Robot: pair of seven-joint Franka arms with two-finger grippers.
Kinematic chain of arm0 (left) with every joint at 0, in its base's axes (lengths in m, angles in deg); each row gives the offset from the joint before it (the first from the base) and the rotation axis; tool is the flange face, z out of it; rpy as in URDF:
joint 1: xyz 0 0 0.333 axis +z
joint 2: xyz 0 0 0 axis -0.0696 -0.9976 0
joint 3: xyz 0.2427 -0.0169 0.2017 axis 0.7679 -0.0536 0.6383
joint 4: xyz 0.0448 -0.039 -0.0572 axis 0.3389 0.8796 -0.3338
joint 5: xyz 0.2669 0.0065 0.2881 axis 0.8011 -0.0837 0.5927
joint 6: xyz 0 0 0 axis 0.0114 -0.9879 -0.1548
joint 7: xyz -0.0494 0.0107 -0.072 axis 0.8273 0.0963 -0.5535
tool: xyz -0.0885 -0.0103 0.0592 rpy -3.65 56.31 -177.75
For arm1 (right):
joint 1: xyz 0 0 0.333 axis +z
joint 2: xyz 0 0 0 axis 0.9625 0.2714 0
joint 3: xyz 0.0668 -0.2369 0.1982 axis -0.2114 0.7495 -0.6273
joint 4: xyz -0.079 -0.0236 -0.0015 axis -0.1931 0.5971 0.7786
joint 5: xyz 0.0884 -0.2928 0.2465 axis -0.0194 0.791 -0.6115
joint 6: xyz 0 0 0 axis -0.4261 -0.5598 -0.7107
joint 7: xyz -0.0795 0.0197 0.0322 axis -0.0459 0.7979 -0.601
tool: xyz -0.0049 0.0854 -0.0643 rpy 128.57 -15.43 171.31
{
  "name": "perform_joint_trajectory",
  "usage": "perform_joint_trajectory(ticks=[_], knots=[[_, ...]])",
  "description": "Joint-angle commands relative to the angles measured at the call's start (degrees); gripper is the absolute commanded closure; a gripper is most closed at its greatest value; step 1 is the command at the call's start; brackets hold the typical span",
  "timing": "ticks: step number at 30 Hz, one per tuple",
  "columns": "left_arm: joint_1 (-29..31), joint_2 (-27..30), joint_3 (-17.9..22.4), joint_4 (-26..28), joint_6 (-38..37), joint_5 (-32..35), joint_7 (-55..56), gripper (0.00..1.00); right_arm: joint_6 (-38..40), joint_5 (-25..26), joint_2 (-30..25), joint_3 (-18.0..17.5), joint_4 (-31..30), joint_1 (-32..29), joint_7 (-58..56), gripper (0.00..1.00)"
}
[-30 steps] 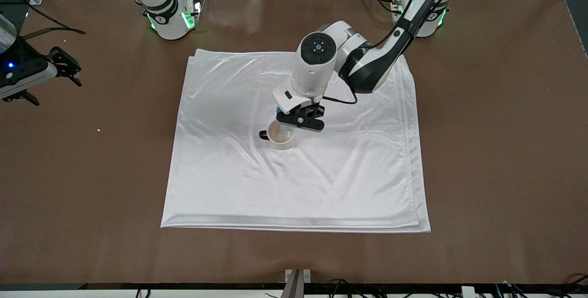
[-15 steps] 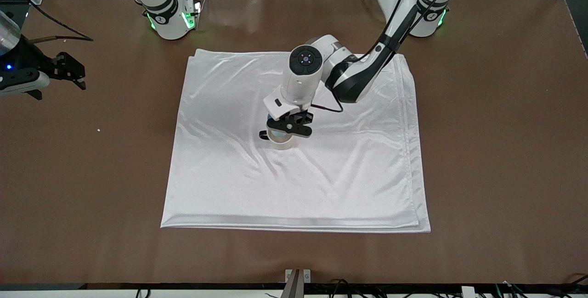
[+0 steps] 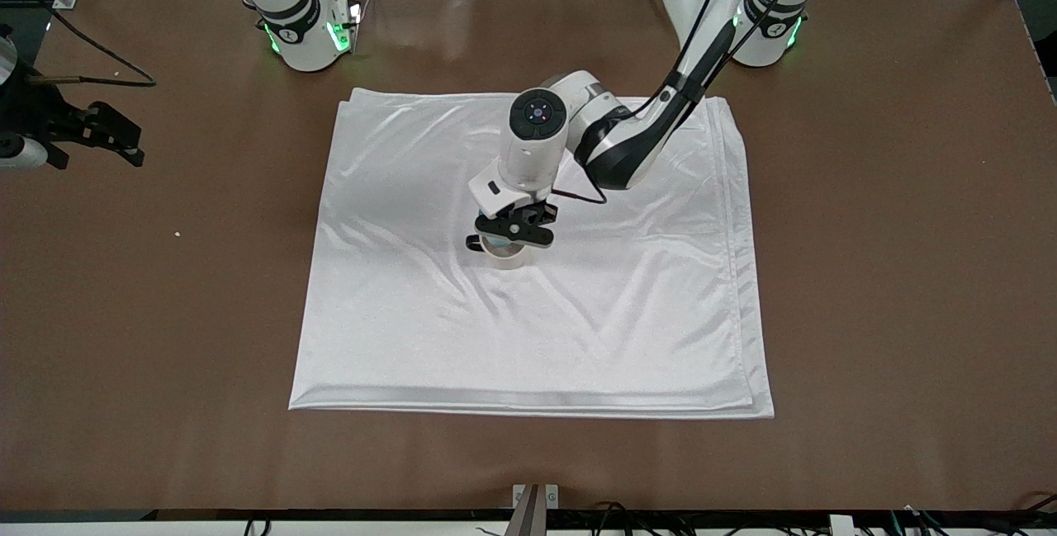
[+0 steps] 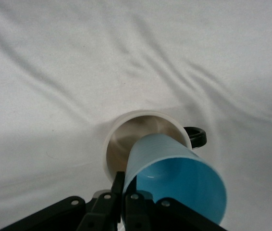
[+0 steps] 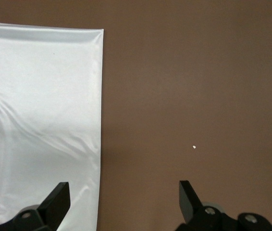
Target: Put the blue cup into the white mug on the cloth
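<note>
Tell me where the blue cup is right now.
The blue cup is held in the left gripper, tilted over the white mug's opening, mid-cloth.

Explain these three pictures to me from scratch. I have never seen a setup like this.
Two robot arms stand at a brown table. One picture looks down from across the table; the other two come from cameras on each arm's wrist. A white cloth lies on the table with a white mug standing on it. The left gripper pinches the rim of a blue cup and holds it tilted over the mug's mouth, not yet seated inside. The right gripper is open and waits over bare table past the cloth's edge.
</note>
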Motion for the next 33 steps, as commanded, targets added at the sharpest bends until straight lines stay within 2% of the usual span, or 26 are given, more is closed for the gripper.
perform_joint_trajectory(ticks=[1, 3, 4, 13, 21, 26, 33], knots=[[-0.6, -1.2, 0.7, -1.6, 0.2, 1.7, 2.0, 0.75, 1.2, -1.2, 0.4, -0.6, 1.4, -0.6, 4.7, 0.00], [-0.5, -1.2, 0.8, -1.6, 1.1, 1.7, 2.0, 0.20, 0.9, -1.1, 0.5, -0.7, 1.4, -0.4, 4.5, 0.00], [-0.5, -1.2, 1.2, -1.5, 1.4, 1.7, 1.8, 0.00, 1.0, -1.2, 0.6, -0.7, 1.4, -0.4, 5.0, 0.00], [-0.1, -0.2, 2.1, -1.7, 1.6, 1.7, 1.5, 0.00, 0.3, -1.2, 0.9, -0.7, 1.4, -0.6, 5.0, 0.00], [2.4, 3.7, 2.4, -1.6, 1.4, 2.0, 1.5, 0.00, 0.3, -1.3, 2.1, -0.7, 2.9, -0.8, 5.1, 0.00], [3.1, 7.9, 5.6, -1.3, 0.6, 2.1, 1.9, 0.00, 0.3, -1.0, 3.7, -0.5, 4.7, -0.4, 4.9, 0.00], [3.2, 13.6, 10.2, -1.3, -5.3, 2.1, 1.7, 0.00, 0.8, -1.0, 6.8, 0.7, 8.8, 0.7, 4.6, 0.00]])
